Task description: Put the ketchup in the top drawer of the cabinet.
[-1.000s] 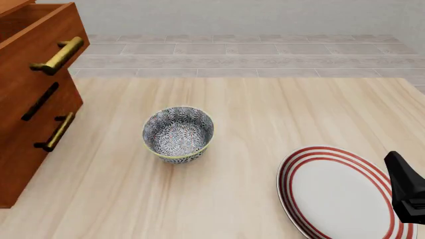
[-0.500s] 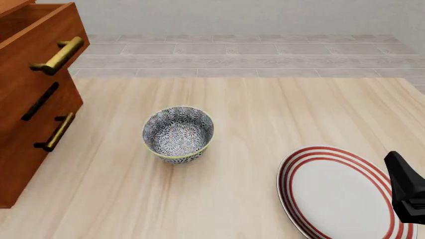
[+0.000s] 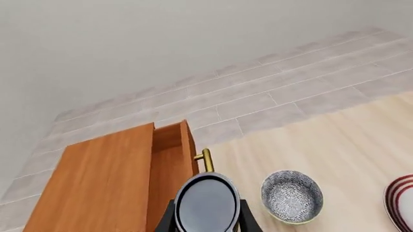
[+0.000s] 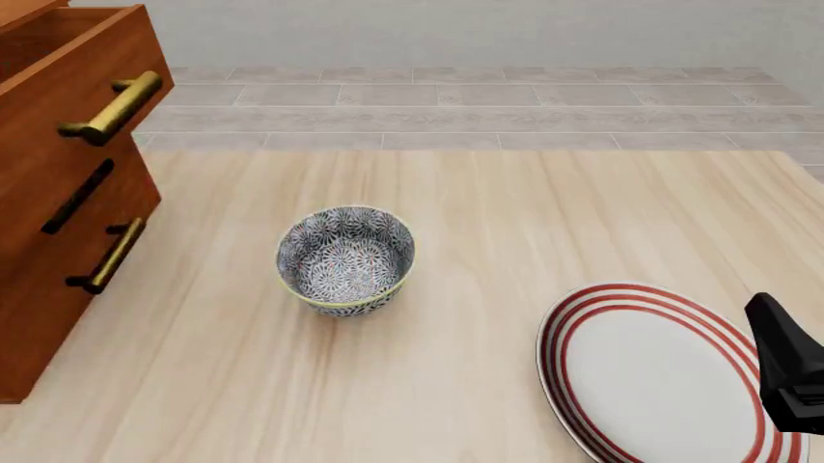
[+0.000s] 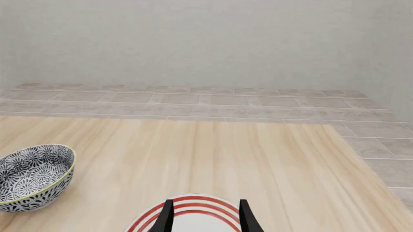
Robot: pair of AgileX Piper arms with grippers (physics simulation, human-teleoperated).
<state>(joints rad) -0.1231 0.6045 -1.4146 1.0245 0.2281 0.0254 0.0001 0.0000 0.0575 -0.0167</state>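
The ketchup (image 3: 207,203) is seen in the left wrist view with its dark grey round top facing the camera; it is grasped between the fingers of the left pincer (image 3: 207,223), high above the cabinet (image 3: 103,183); the can is seen over the pulled-out top drawer (image 3: 169,166), beside its brass handle (image 3: 206,160). In the front view the top drawer (image 4: 77,68) is shown open at the left edge of the bench (image 4: 515,222), and the ketchup is not visible there. The grey patterned bowl (image 4: 345,259) is placed near the middle of the bench; the red-ringed plate (image 4: 657,381) lies well apart from it. The right pincer (image 5: 205,218) is held over the plate with its fingers parted and nothing between them.
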